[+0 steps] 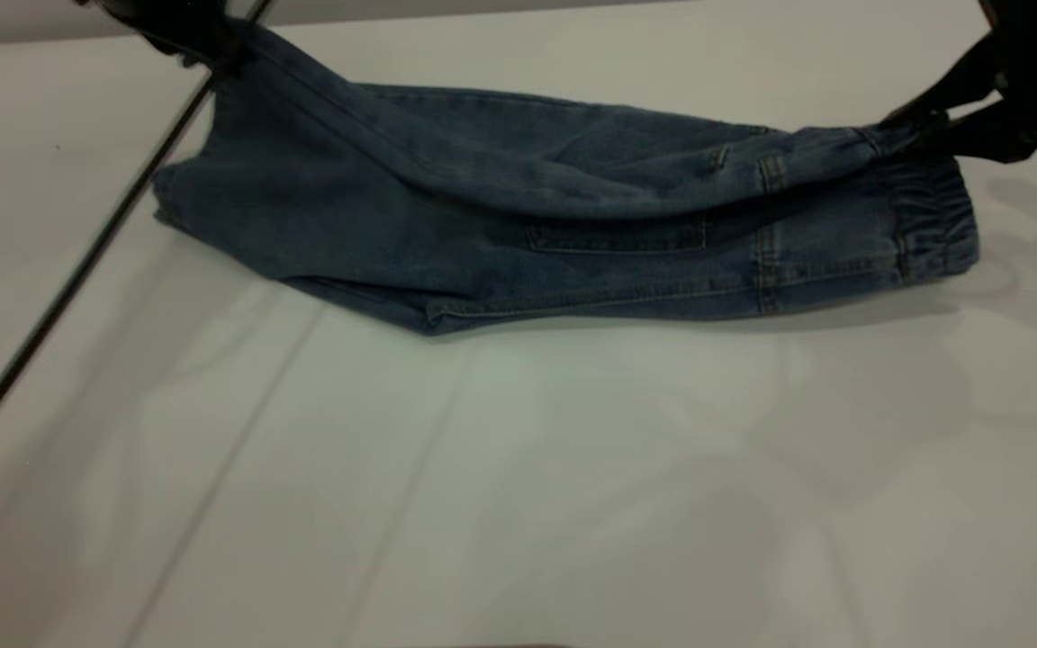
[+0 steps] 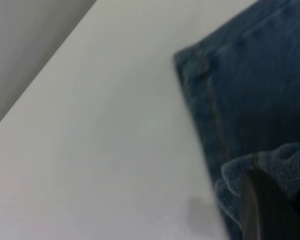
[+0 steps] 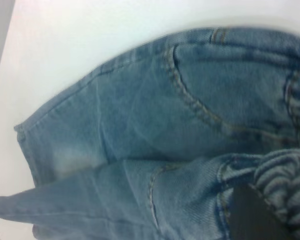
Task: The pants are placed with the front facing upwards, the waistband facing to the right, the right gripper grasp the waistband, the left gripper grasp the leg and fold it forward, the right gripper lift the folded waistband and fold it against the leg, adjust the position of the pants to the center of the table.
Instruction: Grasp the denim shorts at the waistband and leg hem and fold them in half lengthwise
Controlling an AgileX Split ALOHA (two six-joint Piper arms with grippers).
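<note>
Pants [image 1: 500,225] held stretched above the bench [image 1: 572,468]: leg hem pinched by left end effector [image 1: 199,45], waistband [image 1: 919,202] pinched by right end effector [image 1: 937,126], so one half can be folded over the other.

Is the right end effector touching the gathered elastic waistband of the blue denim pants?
Touching. The exterior view shows the right end effector pinching the puckered waistband edge, lifting it off the white table.

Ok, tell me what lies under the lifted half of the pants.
Under the half that the left gripper and right gripper hold up lies the pants' other leg, flat on the table, curved front pocket showing. The near part is covered.
</note>
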